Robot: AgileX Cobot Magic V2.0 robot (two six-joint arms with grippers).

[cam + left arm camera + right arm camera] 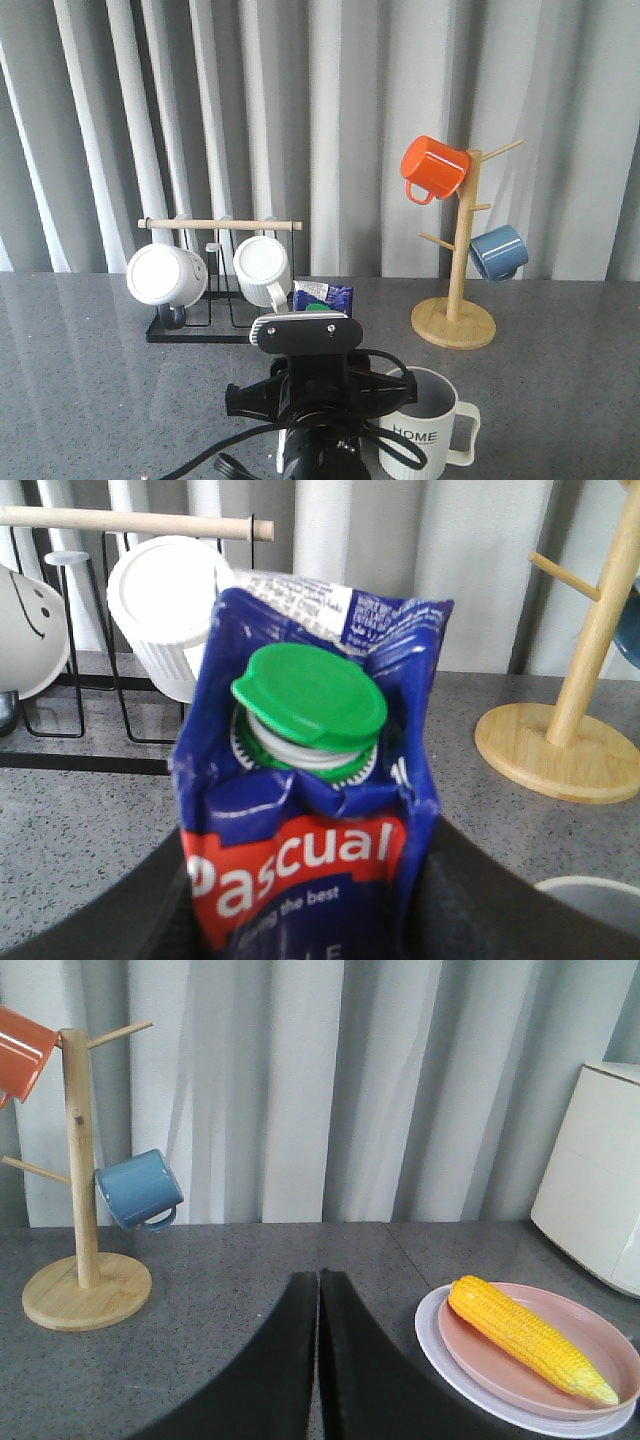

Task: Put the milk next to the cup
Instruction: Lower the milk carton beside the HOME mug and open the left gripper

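Note:
The milk (300, 865) is a blue carton with a red "Pascual" label and a round green cap (310, 695). It stands upright between the black fingers of my left gripper (312, 832), which is shut on it. From the front only the carton's top (322, 297) shows above the left arm. The cup (425, 430), a pale ribbed mug marked "HOME", stands just right of that arm, and its rim (590, 892) shows beside the carton. My right gripper (318, 1282) is shut with nothing in it, above the grey table.
A black wire rack (215, 285) with a wooden bar holds two white mugs behind the milk. At the back right, a wooden mug tree (455, 300) carries an orange mug (432, 168) and a blue mug (498, 252). Beside the right gripper, a plate (535, 1355) holds a corn cob (525, 1335).

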